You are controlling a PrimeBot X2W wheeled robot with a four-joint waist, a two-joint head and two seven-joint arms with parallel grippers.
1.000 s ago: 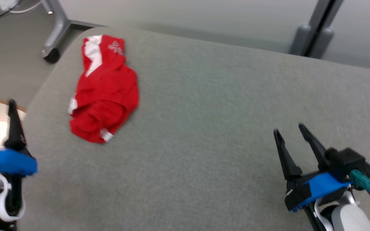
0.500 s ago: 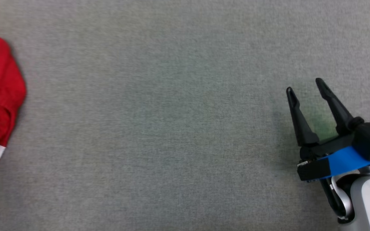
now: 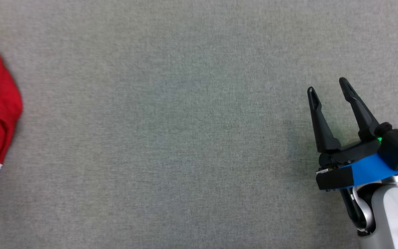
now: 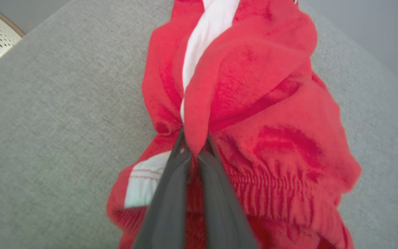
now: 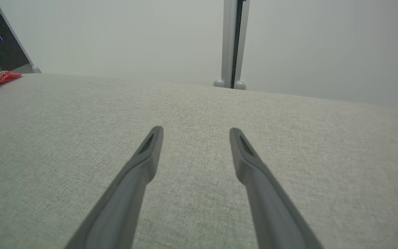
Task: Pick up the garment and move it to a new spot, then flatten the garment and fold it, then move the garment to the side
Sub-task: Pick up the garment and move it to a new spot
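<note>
One wrist view reveals left gripper [image 4: 194,147] — pinching garment [image 4: 264,100].

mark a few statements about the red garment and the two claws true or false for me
1. The left claw is shut on a fold of the red garment. True.
2. The right claw grips the garment too. False: it is open and empty over the bare grey surface, well apart from the garment.
3. The garment is plain red all over. False: it has white panels.
4. The garment lies crumpled on the grey surface. True.
</note>
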